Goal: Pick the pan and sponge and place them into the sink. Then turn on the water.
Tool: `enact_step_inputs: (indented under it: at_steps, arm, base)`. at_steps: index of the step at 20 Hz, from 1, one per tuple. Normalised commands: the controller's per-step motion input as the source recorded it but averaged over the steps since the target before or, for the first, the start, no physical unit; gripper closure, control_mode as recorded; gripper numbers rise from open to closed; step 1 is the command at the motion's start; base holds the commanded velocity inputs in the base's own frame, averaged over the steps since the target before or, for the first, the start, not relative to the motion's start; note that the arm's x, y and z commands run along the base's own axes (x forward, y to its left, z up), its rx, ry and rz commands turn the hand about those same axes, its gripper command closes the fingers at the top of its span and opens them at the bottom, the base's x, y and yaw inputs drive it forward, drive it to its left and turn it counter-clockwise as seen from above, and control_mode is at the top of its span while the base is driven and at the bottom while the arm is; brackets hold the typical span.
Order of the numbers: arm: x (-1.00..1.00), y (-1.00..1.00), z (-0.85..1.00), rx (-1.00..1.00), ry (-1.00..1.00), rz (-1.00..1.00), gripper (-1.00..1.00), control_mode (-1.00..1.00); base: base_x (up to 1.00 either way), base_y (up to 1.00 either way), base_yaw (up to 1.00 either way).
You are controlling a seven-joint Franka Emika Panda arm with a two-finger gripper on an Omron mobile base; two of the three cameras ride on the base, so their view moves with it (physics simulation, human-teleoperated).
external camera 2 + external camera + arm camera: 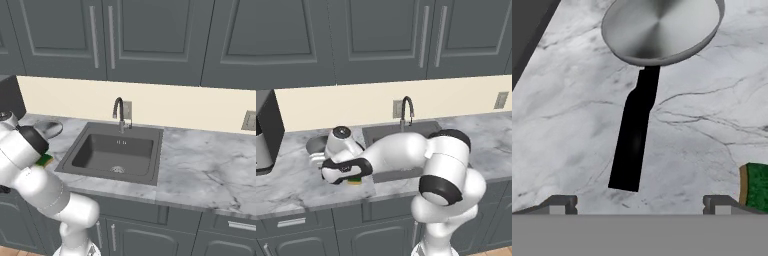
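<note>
The shiny metal pan (662, 30) lies on the marble counter left of the sink (100, 150), its black handle (637, 130) pointing toward me. My gripper (639, 205) hovers open just above the handle's near end, one fingertip on each side and nothing between them. The green and yellow sponge (757, 186) lies on the counter beside the right fingertip. From the base, the pan (316, 145) peeks out behind my hand and the sponge (356, 181) sits under my forearm. No water falls from the faucet (119, 112).
A dark appliance (263, 130) stands on the counter at the far left. Grey upper cabinets (381, 40) hang over the backsplash. My arm crosses in front of the sink (381, 134). Bare marble counter (205, 165) stretches right of the basin.
</note>
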Motion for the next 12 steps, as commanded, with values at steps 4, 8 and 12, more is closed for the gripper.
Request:
enact_step_inputs:
  at_steps: [4, 8, 12]
  arm:
    - [0.12, 0.03, -0.15, 0.0, -0.02, -0.03, -1.0, -1.0]
    - [0.15, 0.08, -0.17, 0.0, -0.02, -0.04, -1.0, -1.0]
    - [0.19, 0.15, -0.14, 0.0, -0.02, -0.04, -1.0, -1.0]
  base:
    - [0.0, 0.0, 0.0]
    - [0.0, 0.0, 0.0]
    - [0.0, 0.0, 0.0]
